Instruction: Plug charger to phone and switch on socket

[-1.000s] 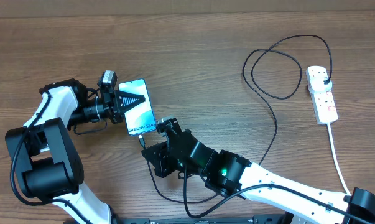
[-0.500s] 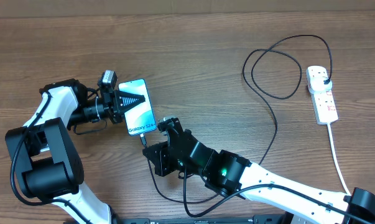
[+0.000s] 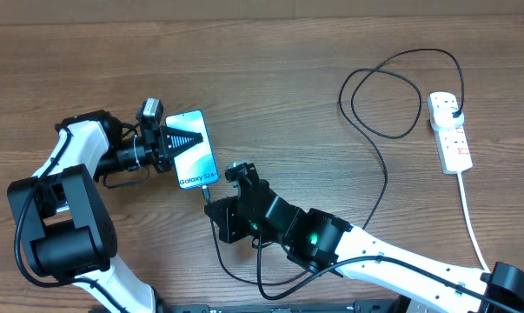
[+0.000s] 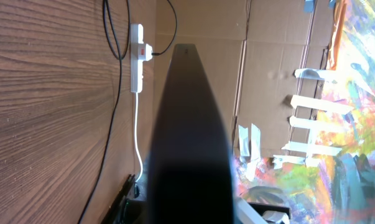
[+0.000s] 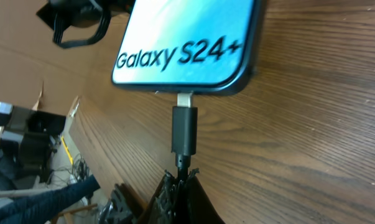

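Just beside the teal-lit phone point(image 5: 187, 43), the right hand point(image 5: 182, 179) pinches the charger point(image 5: 185, 132) behind its black, silver-tipped connector.

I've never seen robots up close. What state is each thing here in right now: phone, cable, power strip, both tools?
phone: screen lit, held up off the table.
charger: connector tip at the phone's port, some metal showing; plug head in the socket.
socket: charger plugged in; switch position too small to tell.
left tool: shut, holding the phone.
right tool: shut on the charger just behind its connector.
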Controlling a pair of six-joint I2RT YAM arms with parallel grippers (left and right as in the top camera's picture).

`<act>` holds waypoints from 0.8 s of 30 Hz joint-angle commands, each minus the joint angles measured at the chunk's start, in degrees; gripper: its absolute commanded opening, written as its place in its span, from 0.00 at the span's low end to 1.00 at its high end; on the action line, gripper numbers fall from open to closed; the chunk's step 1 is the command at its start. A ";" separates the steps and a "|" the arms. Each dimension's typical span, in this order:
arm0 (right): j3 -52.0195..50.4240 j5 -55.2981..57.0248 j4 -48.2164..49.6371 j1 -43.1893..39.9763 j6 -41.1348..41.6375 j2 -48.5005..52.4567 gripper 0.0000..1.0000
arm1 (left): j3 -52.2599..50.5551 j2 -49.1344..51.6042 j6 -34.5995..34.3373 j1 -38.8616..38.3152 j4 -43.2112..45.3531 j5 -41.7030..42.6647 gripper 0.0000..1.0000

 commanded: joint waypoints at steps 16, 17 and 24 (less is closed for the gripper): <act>-0.24 -5.27 0.35 -0.46 -1.68 -0.76 0.04 | 0.02 -0.66 0.68 -0.09 2.21 2.78 0.04; -0.24 -5.29 0.37 -0.48 -1.68 -0.76 0.04 | 0.02 -0.66 0.68 -0.09 2.21 2.75 0.04; -0.24 -5.25 0.55 -0.48 -1.88 -0.76 0.04 | 0.02 -0.66 0.70 -0.13 2.23 2.71 0.04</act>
